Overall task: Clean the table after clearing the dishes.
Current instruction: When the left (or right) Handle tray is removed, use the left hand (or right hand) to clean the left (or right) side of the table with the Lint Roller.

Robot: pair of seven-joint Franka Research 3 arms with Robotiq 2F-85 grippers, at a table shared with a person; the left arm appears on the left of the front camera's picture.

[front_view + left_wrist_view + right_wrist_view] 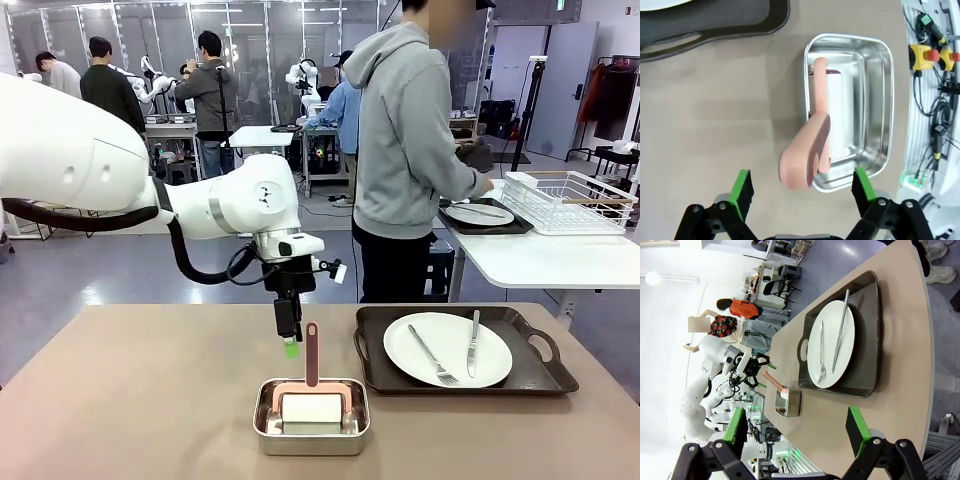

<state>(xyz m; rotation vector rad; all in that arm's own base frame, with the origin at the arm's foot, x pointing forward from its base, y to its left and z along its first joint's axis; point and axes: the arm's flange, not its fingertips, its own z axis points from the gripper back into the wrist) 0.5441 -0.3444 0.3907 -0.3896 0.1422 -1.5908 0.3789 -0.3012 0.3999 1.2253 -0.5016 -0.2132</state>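
No writing, label, brand, number or sign could be read in any of the views. Any marking on the yellow box with a red button at the table's edge was too small and blurred to make out.
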